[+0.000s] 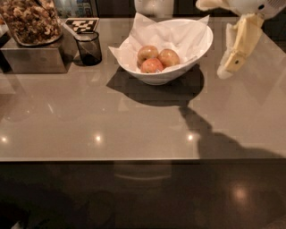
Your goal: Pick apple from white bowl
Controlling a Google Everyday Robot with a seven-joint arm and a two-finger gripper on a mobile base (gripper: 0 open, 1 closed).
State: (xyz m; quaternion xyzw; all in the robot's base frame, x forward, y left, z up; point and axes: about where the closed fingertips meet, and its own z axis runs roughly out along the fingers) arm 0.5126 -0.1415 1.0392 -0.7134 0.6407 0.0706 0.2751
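Observation:
The white bowl (192, 53), lined with crumpled white paper, stands at the back middle of the grey counter. Three apples lie in it. The orange-red apple (169, 57) is on the right, a paler yellow-tan apple (147, 53) is on the left, and a pinker-red apple (152, 66) is in front. My gripper (229, 70) hangs from the top right corner, above the counter and just right of the bowl's rim. It points down, holds nothing, and is apart from the bowl and the apples.
A small dark glass cup (88, 48) stands left of the bowl. A metal box (35, 58) carrying a jar of nuts (31, 22) sits at the far left. A white object (154, 6) stands behind the bowl. The counter's front edge (134, 159) runs across the middle.

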